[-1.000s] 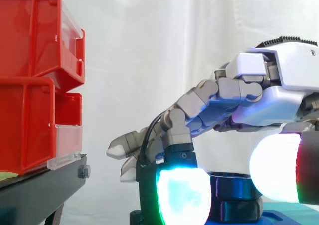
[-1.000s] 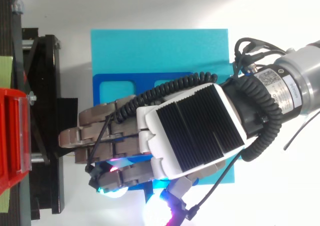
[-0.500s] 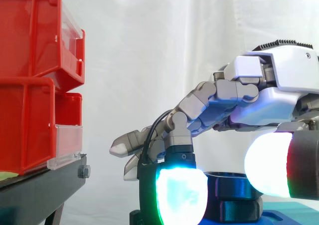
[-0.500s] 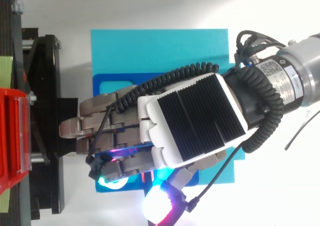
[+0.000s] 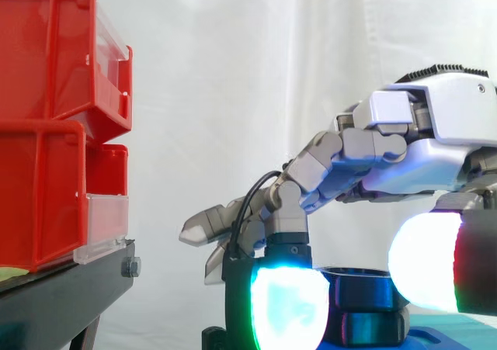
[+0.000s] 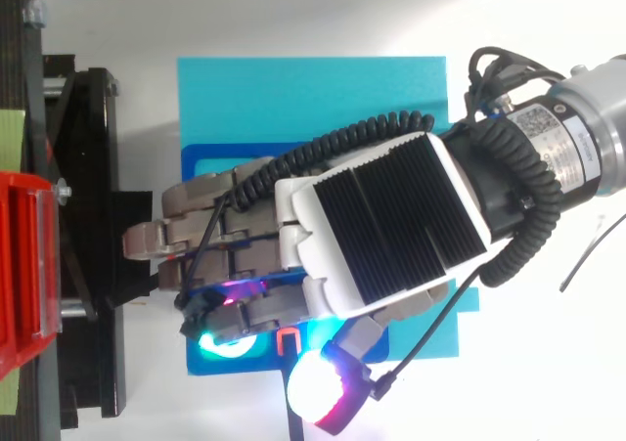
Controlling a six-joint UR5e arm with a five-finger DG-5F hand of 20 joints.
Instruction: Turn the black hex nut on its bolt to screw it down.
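Note:
The black hex nut (image 5: 361,292) stands on its bolt above a second dark piece (image 5: 371,328), on a blue fixture (image 6: 217,172) that lies on a cyan mat (image 6: 313,99). My hand (image 5: 435,133) reaches in from the right and hangs over the nut. One finger curls down, its cyan-green pad (image 5: 287,310) against the nut's left side. The thumb's white pad (image 5: 423,261) sits at the nut's right side, nearer the camera. The other fingers stretch left, off the nut. From above, my hand (image 6: 381,236) covers the nut.
Red bins (image 5: 46,117) are stacked on a black stand (image 5: 62,299) at the left, close to the outstretched fingertips (image 5: 198,227). From above, the stand (image 6: 93,167) borders the mat's left edge. A white curtain hangs behind.
The hand has turned a little about the nut: the outstretched fingers shifted right and up in the side view, and the thumb pad swung in toward the fixture in the top view.

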